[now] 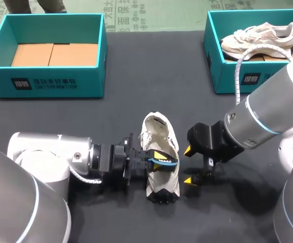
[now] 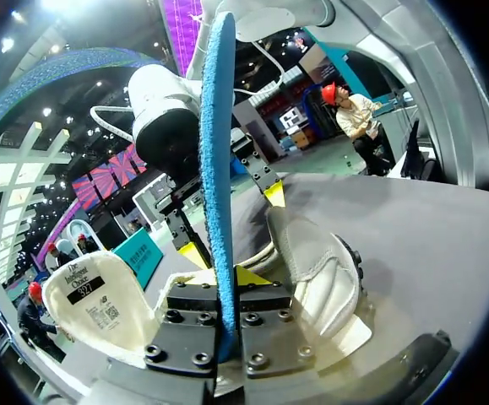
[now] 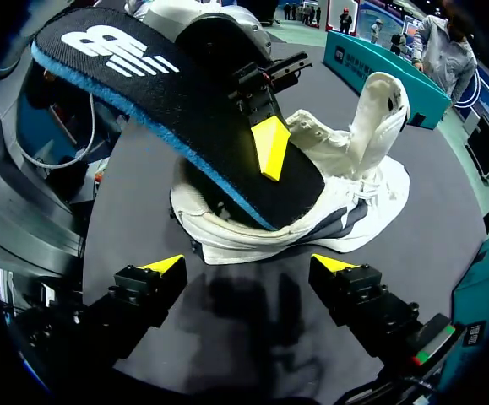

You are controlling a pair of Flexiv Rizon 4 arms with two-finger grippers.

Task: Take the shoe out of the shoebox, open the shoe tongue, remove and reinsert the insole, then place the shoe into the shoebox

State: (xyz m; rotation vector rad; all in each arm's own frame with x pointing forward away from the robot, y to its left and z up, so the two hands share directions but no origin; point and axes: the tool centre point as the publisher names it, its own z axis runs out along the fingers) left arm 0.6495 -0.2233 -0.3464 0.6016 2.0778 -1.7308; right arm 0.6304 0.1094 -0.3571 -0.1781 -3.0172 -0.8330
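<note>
A white shoe (image 1: 159,135) (image 3: 345,198) lies mid-table with its tongue (image 2: 100,295) folded open. My left gripper (image 1: 159,158) (image 2: 227,283) is over the shoe, shut on a black insole with a blue underside (image 1: 164,162) (image 2: 214,152) (image 3: 168,110). The insole's near end is down at the shoe's opening and the rest sticks up and out. One of the left gripper's yellow fingertips (image 3: 271,148) presses on the insole's black face. My right gripper (image 1: 187,165) (image 3: 257,266) is just right of the shoe, open, holding nothing, low over the black tabletop.
An empty teal shoebox (image 1: 50,83) stands at the back left. A second teal shoebox (image 1: 232,78) at the back right holds another white shoe (image 1: 260,38). My right arm's body crosses in front of that box.
</note>
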